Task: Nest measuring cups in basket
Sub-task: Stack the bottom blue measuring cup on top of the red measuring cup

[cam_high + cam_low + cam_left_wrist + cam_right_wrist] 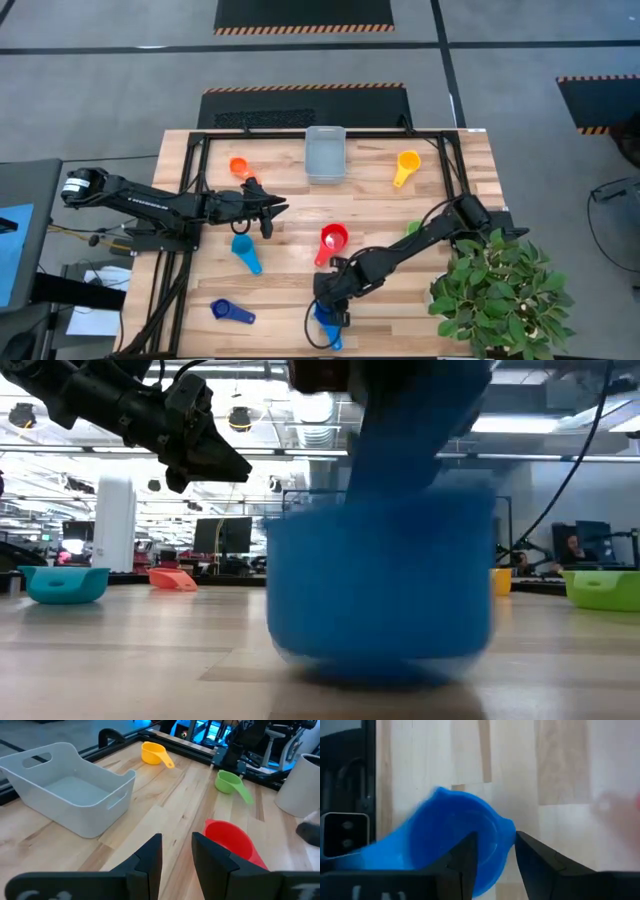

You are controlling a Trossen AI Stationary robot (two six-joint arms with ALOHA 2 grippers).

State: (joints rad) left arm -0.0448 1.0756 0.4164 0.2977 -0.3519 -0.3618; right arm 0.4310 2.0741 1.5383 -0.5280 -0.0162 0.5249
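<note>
Nearest the front edge of the table [400, 300], the right gripper [331, 318] hung low over a bright blue cup [327, 332]. In the right wrist view its fingers [465, 865] stood a little apart w/ the cup's rim [465, 840] between them; whether they were pinching it, can't tell. In the low view that same cup [380, 585] filled the centre of the frame, blurred, sitting at table level.

A 2nd, dark blue cup [229, 312] lay to the left near the front edge, well apart from the first. Farther in, a light blue cup [244, 250] lay just in front of the left gripper [272, 211], and a red cup [331, 240] sat mid-table, btwn the two arms. A green cup [413, 228] showed partly behind the right arm's links, next to a potted plant [500, 290] at the front right corner.

The left gripper hovered above the table, mid-left, holding nothing; its fingers [150, 857] were parted by a narrow gap, w/ the red cup [230, 840] just beyond them.

Toward the far edge: an orange cup [239, 167] on the left, the basket [325, 155] at centre w/ no cups inside, and a yellow cup [405, 166] on the right. All three well apart from each other.
</note>
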